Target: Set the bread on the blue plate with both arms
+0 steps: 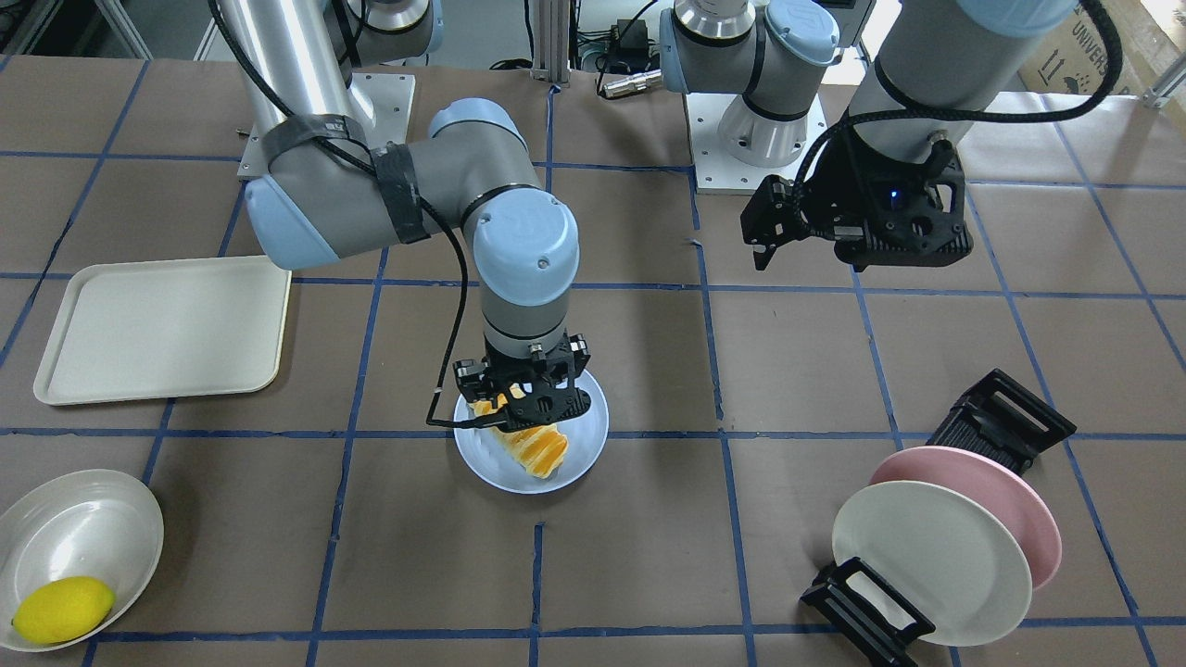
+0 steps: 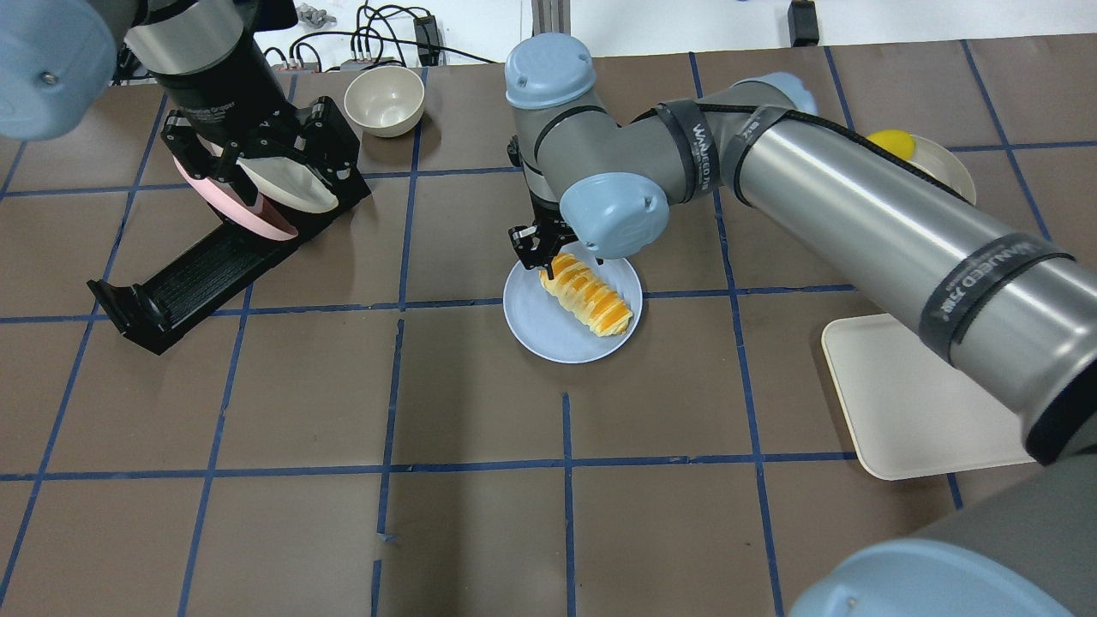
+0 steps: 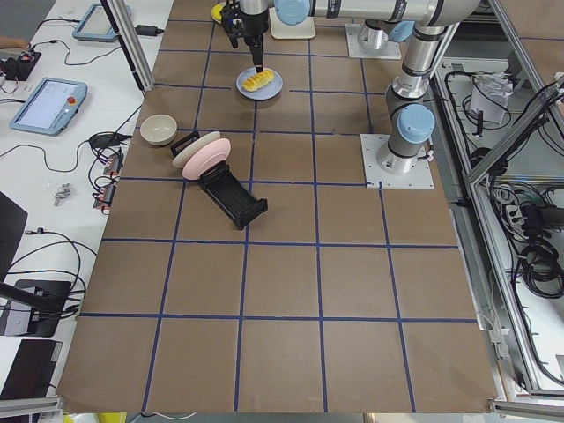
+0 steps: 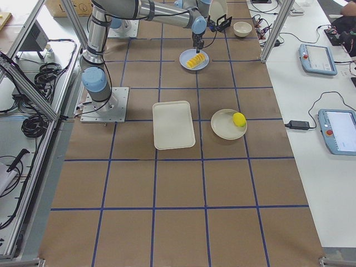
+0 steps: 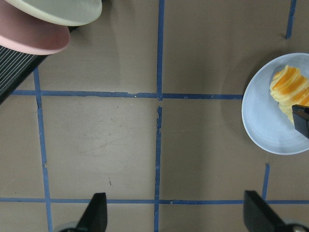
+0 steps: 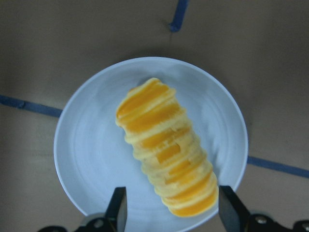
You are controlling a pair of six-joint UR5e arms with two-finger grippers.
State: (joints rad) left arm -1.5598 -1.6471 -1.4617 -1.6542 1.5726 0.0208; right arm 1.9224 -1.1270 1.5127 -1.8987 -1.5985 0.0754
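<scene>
The bread (image 6: 166, 150) lies flat on the blue plate (image 6: 91, 145), on the table's middle (image 2: 587, 296). My right gripper (image 6: 174, 210) hangs just above one end of the bread, open, with one finger on each side and a gap to the bread. In the front view it (image 1: 523, 403) covers part of the bread (image 1: 542, 454) and plate (image 1: 586, 435). My left gripper (image 5: 176, 215) is open and empty, held high to the side of the plate (image 5: 265, 121), above the plate rack in the overhead view (image 2: 227, 163).
A black rack (image 1: 1005, 417) holds a pink plate (image 1: 1010, 500) and a cream plate (image 1: 927, 565). A cream tray (image 1: 162, 329) and a bowl (image 1: 79, 528) with a lemon (image 1: 63, 610) lie on my right side. A small bowl (image 2: 384, 100) stands at the far edge.
</scene>
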